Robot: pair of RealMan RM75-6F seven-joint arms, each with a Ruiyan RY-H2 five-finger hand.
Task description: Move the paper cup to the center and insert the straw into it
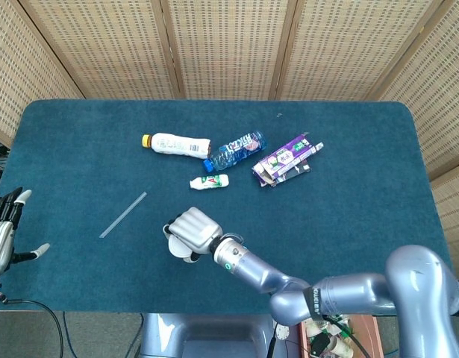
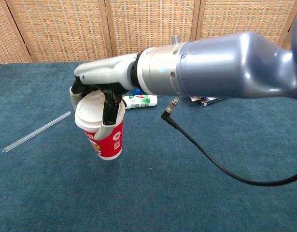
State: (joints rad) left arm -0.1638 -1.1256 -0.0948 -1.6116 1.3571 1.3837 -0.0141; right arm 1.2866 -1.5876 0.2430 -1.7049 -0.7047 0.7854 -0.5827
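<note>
My right hand point(image 1: 193, 229) point(image 2: 101, 94) grips a red paper cup point(image 2: 106, 132) with a white lid point(image 1: 183, 247) from above, near the front middle of the blue table point(image 1: 348, 149). In the chest view the cup hangs slightly tilted, its base at or just above the cloth. The clear straw point(image 1: 123, 215) point(image 2: 36, 131) lies flat on the table to the left of the cup, untouched. My left hand point(image 1: 7, 231) hovers open at the table's left front edge, fingers spread, holding nothing.
Behind the cup lie a white bottle with a yellow cap point(image 1: 177, 144), a crushed clear bottle with a blue cap point(image 1: 235, 150), a small white bottle point(image 1: 210, 181) point(image 2: 136, 100) and a purple carton point(image 1: 286, 160). My right arm point(image 2: 225, 67) spans the table's right front.
</note>
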